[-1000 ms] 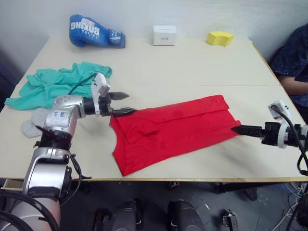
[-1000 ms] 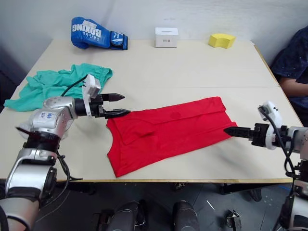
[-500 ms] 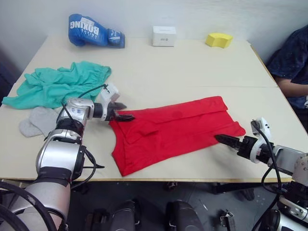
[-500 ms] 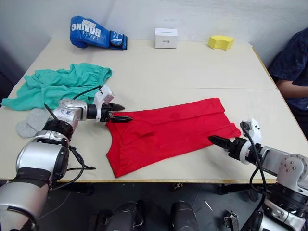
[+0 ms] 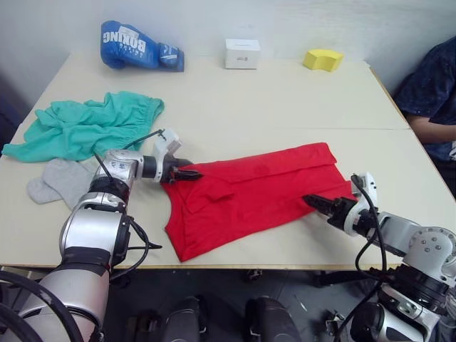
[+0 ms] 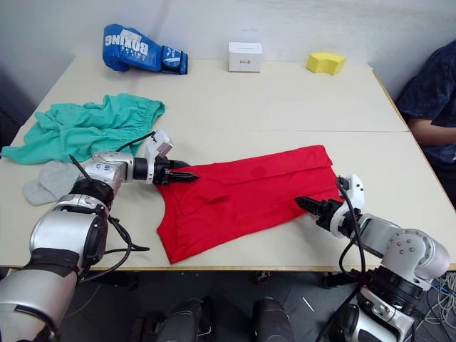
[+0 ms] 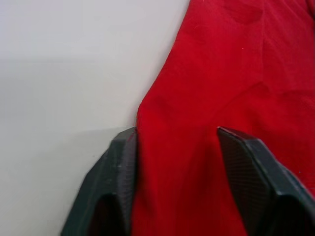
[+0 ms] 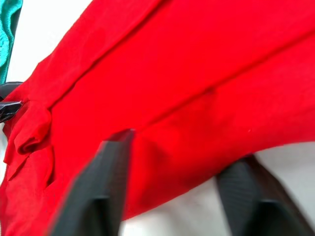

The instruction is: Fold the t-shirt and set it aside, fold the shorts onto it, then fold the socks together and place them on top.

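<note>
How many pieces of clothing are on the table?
4: the red t-shirt in the middle, the green shorts at the robot's left, and two grey socks just in front of the shorts.

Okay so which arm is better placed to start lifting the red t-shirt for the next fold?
Probably the left. The left tool has the t-shirt edge between its open fingers at the far left corner. The right tool also straddles the hem, open, but its near finger sits over bare table.
</note>
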Action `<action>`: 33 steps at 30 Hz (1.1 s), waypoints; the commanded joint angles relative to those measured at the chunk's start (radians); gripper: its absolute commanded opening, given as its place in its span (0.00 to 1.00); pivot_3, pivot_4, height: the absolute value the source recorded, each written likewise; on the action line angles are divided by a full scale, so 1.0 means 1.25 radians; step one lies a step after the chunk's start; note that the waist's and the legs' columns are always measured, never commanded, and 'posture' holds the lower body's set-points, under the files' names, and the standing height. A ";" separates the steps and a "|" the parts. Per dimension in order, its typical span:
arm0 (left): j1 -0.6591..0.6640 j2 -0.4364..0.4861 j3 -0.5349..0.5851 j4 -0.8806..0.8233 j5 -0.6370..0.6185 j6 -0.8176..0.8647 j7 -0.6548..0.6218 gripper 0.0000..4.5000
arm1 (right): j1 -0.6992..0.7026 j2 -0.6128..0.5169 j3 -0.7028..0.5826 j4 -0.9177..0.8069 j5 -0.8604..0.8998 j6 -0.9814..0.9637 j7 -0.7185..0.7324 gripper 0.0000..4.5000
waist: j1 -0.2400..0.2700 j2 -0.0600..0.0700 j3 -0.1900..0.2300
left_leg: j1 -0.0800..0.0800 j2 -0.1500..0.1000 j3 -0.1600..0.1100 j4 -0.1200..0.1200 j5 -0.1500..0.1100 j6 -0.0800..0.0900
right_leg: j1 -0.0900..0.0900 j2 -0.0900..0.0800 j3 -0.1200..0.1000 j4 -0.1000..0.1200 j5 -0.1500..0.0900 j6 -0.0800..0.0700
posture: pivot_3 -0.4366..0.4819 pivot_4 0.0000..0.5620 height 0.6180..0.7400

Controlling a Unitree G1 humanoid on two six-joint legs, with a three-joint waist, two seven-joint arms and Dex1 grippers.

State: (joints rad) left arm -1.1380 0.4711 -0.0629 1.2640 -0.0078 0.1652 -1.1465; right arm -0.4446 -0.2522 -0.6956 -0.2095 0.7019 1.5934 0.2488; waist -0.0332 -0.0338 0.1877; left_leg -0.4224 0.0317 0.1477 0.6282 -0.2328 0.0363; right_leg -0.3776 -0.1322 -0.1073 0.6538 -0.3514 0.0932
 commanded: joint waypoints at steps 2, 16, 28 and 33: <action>0.033 0.000 -0.005 0.001 0.020 0.024 -0.017 0.24 | 0.001 -0.001 0.012 0.002 0.002 -0.014 0.005 0.16 | 0.001 0.000 0.000 | 0.000 0.000 0.000 0.000 0.000 0.000 | 0.000 0.000 0.000 0.000 0.000 0.000 | 0.48 0.27 1.00; 0.244 0.048 0.022 -0.397 -0.048 0.116 -0.047 0.00 | -0.126 -0.203 0.217 0.300 -0.106 -0.333 0.152 0.00 | -0.009 0.003 0.001 | 0.000 0.000 0.001 0.000 0.000 0.000 | 0.000 0.000 0.001 0.000 0.000 0.000 | 0.48 0.27 1.00; 0.691 -0.033 0.106 -1.287 -0.195 0.549 0.286 0.00 | -0.337 -0.293 0.425 0.707 -0.269 -0.621 0.349 0.00 | -0.013 0.006 0.003 | 0.000 -0.001 0.001 0.001 0.001 0.000 | 0.001 -0.001 0.002 0.000 0.000 0.000 | 0.48 0.27 1.00; 0.771 -0.097 0.121 -1.432 -0.251 0.686 0.396 0.00 | -0.359 -0.295 0.430 0.747 -0.282 -0.656 0.393 0.00 | -0.001 0.006 0.003 | 0.000 -0.001 0.000 0.001 0.001 0.000 | 0.002 -0.001 0.001 -0.001 0.000 0.000 | 0.48 0.27 1.00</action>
State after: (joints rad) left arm -0.1893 0.3400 0.0757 -0.4564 -0.2836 0.9766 -0.6757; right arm -0.8687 -0.5914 -0.1477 0.7294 0.3526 0.7870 0.7172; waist -0.0343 -0.0263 0.1915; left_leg -0.4226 0.0311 0.1476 0.6292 -0.2311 0.0362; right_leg -0.3755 -0.1330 -0.1060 0.6527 -0.3513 0.0935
